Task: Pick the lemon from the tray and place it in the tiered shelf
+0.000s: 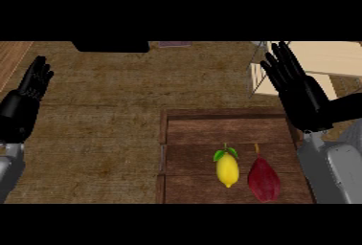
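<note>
Head view: the lemon lies on the wooden tray, just beside a dark red pod-shaped fruit on its right. The right hand, fingers straight and holding nothing, hangs beyond the lemon before the tiered shelf. The left hand rests open, well left of the lemon.

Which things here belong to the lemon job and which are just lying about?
For the job: lemon, tray, tiered shelf, right hand open above the tray's far right corner.

Lying about: dark red fruit beside the lemon, dark object at the counter's far edge, left hand resting open at the left edge.
</note>
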You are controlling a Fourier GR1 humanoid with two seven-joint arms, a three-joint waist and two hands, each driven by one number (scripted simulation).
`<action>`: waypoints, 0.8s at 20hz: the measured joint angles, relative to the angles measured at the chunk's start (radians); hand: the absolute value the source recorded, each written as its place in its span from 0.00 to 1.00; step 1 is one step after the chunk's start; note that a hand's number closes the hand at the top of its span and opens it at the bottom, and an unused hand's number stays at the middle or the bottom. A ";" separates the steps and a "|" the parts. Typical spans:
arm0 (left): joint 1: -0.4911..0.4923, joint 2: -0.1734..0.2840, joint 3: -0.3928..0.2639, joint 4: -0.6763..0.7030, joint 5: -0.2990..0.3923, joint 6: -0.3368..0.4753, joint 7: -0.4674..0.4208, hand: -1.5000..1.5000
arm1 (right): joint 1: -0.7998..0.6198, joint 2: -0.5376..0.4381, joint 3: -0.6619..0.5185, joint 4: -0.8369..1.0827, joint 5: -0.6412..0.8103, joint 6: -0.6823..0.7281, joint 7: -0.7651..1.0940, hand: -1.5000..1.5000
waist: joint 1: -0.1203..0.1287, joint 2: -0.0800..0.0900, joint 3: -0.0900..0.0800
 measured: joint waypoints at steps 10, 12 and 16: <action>0.199 -0.126 -0.022 0.113 0.101 0.027 0.180 0.50 | 0.248 -0.290 -0.083 -0.047 0.381 -0.210 0.063 0.00 | -0.084 -0.012 0.005; 0.207 -0.145 -0.027 0.096 0.119 0.027 0.211 0.50 | 0.354 -0.286 -0.088 -0.099 0.418 -0.259 0.070 0.00 | -0.079 -0.018 0.011; 0.198 -0.166 -0.034 0.091 0.127 0.025 0.248 0.50 | 0.556 -0.283 -0.069 -0.294 0.470 -0.291 0.062 0.00 | -0.059 -0.022 0.015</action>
